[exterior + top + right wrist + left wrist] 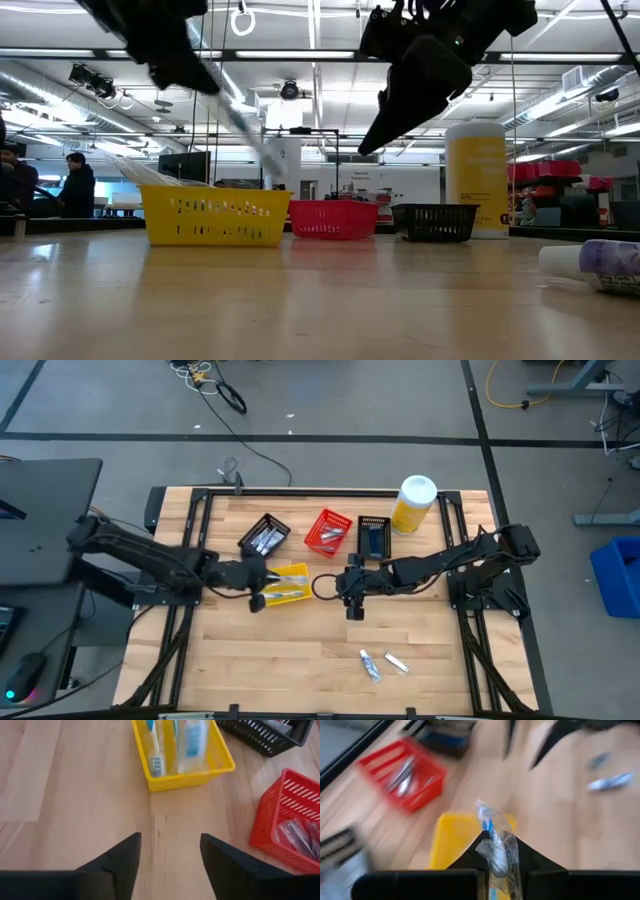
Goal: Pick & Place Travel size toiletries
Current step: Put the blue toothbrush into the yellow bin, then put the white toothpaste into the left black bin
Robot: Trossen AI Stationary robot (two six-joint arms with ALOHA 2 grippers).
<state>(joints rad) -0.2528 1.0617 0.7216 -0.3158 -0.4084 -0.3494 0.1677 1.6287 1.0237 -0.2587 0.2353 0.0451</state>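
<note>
— Over the yellow plastic mesh basket, near the middle of the wooden worktop, what is the left gripper doing?

— Its two dark fingers are pinched on a thin toothbrush in a clear wrapper. The left wrist view shows the wrapper sticking out between the fingertips above the yellow basket, but that picture is smeared, so the brush's far end is hard to make out.

— And the right gripper?

— It hangs above bare wood just beside the yellow basket, towards the worktop's right edge. Its jaws are spread with nothing between them; the right wrist view shows only planks in the gap.

— What lies in the baskets?

— The yellow one holds wrapped toothbrushes; their upper ends are cut off in the right wrist view. The red plastic mesh basket and the two black mesh baskets stand in a row nearer the far edge. Each has something inside, though I cannot tell what from above. The red basket's contents look like silvery wrapped pieces, partly cut off.

— Anything else on the worktop?

— Two small white tubes lie close together near the front edge, towards its right side. In the low view one is cut off at the picture's side. A big yellow bottle with a white cap stands near the far right corner, just beside the right-hand black basket.
</note>
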